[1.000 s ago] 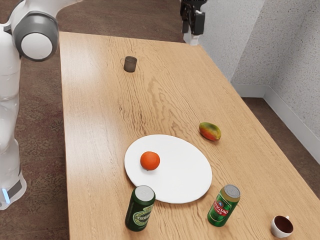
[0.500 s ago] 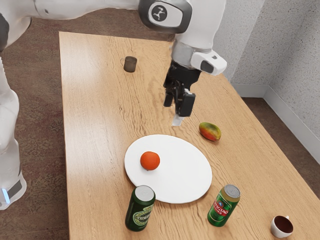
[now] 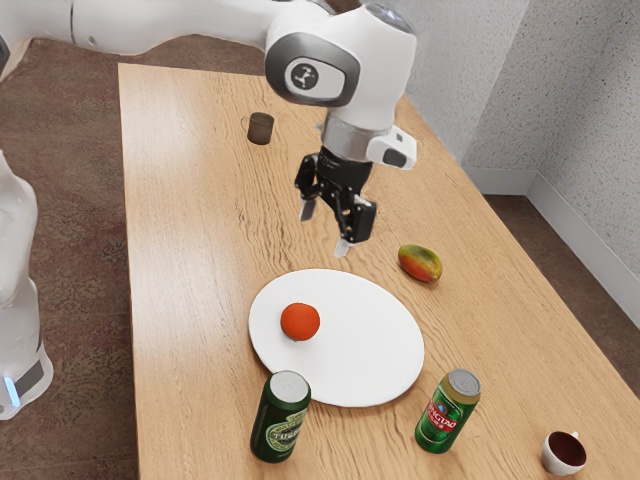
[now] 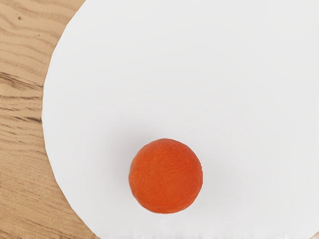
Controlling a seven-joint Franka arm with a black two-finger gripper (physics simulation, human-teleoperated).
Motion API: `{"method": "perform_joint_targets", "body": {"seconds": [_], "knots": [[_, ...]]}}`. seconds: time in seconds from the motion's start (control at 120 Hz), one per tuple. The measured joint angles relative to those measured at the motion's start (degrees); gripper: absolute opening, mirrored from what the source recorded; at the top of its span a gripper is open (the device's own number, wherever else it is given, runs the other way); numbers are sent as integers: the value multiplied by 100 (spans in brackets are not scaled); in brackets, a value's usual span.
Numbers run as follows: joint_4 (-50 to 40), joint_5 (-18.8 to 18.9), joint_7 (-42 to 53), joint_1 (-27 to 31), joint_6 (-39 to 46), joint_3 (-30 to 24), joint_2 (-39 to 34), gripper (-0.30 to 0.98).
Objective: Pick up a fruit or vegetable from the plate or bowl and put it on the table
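The gripper (image 3: 325,229) is hanging above the table (image 3: 190,250), near the plate (image 3: 370,350), and its two fingers are standing wide apart, with nothing between them. The orange (image 3: 300,322) is resting on the plate, nearer to the edge at the exterior view's left, and in the wrist view it is lying under the hand on the white surface. The mango (image 3: 420,263) is already lying on the wood, beside the plate, so I am judging that the orange is the fruit which the task is asking for. The work seems to be standing at the reaching step, with the grasp not yet made. Next, the gripper should be going lower and more toward the orange, with one finger passing on each side, and closing only when the round middle is well between them. If it is closing off centre, the orange may be rolling away, perhaps toward the dark green can (image 3: 281,418). After lifting, it should be carrying the fruit past the rim and setting it gently on the wood.
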Motion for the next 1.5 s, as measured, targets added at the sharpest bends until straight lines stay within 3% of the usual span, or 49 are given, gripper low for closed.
{"method": "perform_joint_targets", "body": {"seconds": [0.183,0.392,0.633,0.983,1.292,1.5], "knots": [[-1573,-37,-170,-62,732,66,-1210,69],[-2235,-47,-283,-83,1321,72,-1249,69],[-2255,-68,-298,-48,1657,-438,-915,69],[-2125,105,-125,-27,1097,-473,-711,69],[-2128,-187,-51,-34,1027,-545,-492,69],[-1602,-73,-25,-22,1027,-531,19,69]]}}
